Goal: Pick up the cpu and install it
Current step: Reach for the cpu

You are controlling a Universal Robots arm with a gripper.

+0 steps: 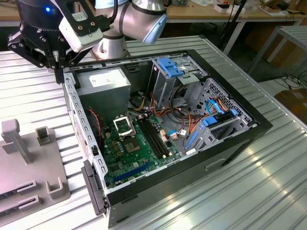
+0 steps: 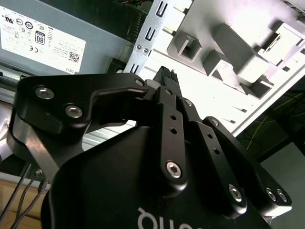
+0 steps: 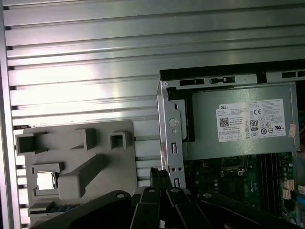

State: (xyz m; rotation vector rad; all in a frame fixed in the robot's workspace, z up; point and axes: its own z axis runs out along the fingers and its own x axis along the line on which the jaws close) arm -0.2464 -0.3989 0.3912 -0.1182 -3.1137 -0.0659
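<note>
Gripper is hovering closed and empty over the computer case corner, beside the power supply. The cpu is sitting flat in a grey tray pocket, outside the case. Likely reaching step: needs centring squarely above the chip, gripping its edges, keeping it level.

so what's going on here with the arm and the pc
The arm's gripper hangs shut and empty by the side wall of the open computer case, next to the grey holder tray. The cpu lies in a pocket of that tray, not yet picked up. The socket on the motherboard looks empty.
</note>
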